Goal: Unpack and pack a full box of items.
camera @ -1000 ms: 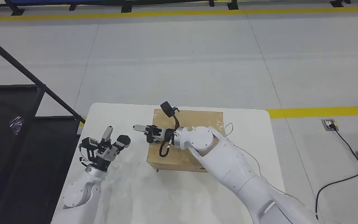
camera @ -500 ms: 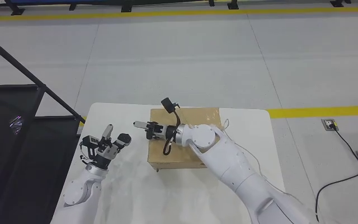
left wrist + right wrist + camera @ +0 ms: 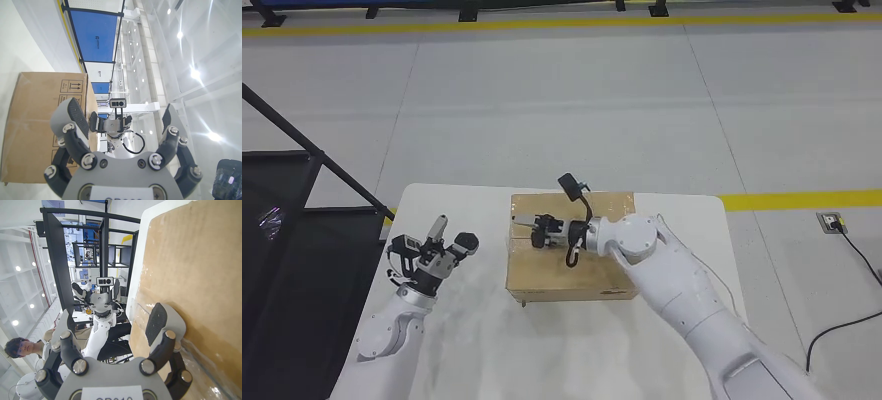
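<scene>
A closed, taped cardboard box (image 3: 572, 265) stands in the middle of the white table (image 3: 472, 340). My right gripper (image 3: 532, 232) hovers over the box's top near its left edge, open, with nothing held. In the right wrist view the right gripper (image 3: 113, 323) has one pad (image 3: 157, 323) lying close against the taped box top (image 3: 189, 266). My left gripper (image 3: 452, 237) is above the table left of the box, open and empty. In the left wrist view the left gripper (image 3: 122, 121) faces the box's side (image 3: 37, 123) and the right gripper (image 3: 111, 126) beyond.
A black frame (image 3: 302, 150) and a dark mat stand off the table's left side. Bare table lies in front of the box and on its left. A cable (image 3: 842, 335) lies on the floor at the right.
My right gripper has drawn back to the right, from past the box's left edge to over its top. The left gripper has shifted slightly toward the box.
</scene>
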